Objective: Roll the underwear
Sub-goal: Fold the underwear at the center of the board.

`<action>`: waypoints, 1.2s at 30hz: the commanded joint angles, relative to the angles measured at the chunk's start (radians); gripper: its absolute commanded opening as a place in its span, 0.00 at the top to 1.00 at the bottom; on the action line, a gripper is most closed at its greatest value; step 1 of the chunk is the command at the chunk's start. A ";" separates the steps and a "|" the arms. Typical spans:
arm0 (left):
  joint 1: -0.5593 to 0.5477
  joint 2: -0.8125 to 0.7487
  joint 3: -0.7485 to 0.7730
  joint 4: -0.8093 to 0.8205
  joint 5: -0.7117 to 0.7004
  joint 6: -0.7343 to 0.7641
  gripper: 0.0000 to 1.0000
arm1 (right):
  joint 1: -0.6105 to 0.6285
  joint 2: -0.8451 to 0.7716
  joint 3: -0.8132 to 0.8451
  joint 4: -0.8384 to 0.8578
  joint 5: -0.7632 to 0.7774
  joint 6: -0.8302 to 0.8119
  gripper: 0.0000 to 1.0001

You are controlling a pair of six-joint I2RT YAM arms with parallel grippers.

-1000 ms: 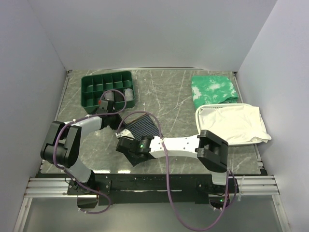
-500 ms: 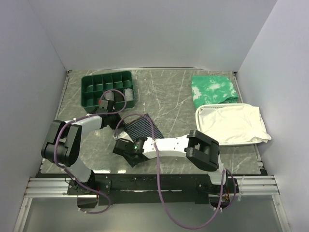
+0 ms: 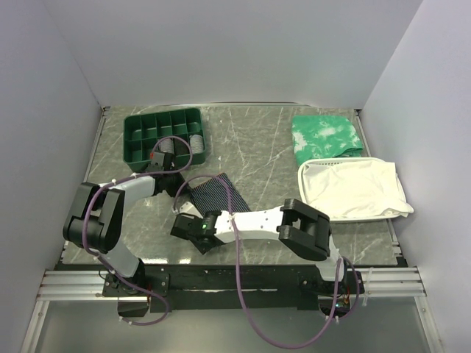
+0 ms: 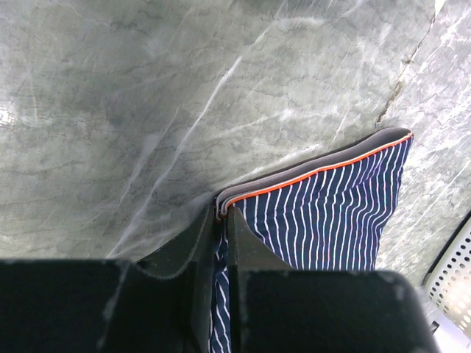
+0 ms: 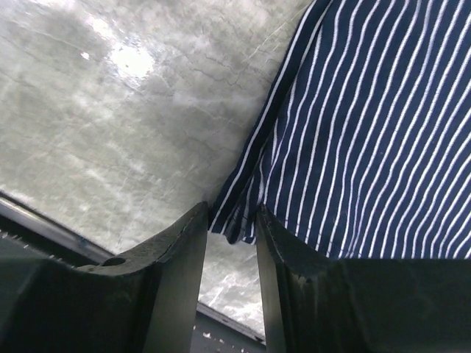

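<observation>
L gripper (image 4: 224, 215) is pinching waistband corner of underwear (image 4: 331, 213), judged limp & light, while R gripper (image 5: 232, 220), jaws narrowly apart, is straddling hem corner nr desk's (image 5: 88, 110) near edge.

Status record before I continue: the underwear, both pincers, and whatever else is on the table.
underwear: spread on the table, not yet rolled
left pincer: shut on the waistband corner
right pincer: open, a near corner of the underwear between its jaws
green tray: far left, apart from the underwear
green cloth: far right
white cloth: right, just nearer than the green cloth
</observation>
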 commanded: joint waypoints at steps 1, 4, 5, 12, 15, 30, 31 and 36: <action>0.008 0.010 0.021 0.006 0.010 0.016 0.99 | 0.016 0.038 0.038 -0.023 0.045 0.002 0.61; 0.008 0.013 0.025 0.008 0.013 0.016 0.99 | 0.021 0.051 0.038 -0.024 0.045 0.003 0.62; 0.008 0.013 0.024 0.005 0.013 0.016 0.99 | 0.022 0.054 0.040 -0.024 0.048 0.005 0.61; 0.009 0.014 0.025 0.003 0.013 0.016 0.99 | 0.024 0.071 0.050 -0.047 0.069 0.020 0.72; 0.009 0.011 0.024 0.003 0.012 0.015 0.99 | 0.024 0.066 0.047 -0.049 0.079 0.025 0.78; 0.031 -0.128 -0.025 -0.084 -0.086 0.011 0.99 | 0.021 -0.052 0.018 -0.004 -0.007 0.029 0.98; 0.032 -0.138 -0.027 -0.092 -0.091 0.011 0.99 | 0.019 -0.061 0.018 -0.003 -0.016 0.029 0.99; 0.038 -0.208 -0.041 -0.137 -0.120 0.007 0.99 | 0.002 -0.124 -0.002 0.039 -0.093 0.023 1.00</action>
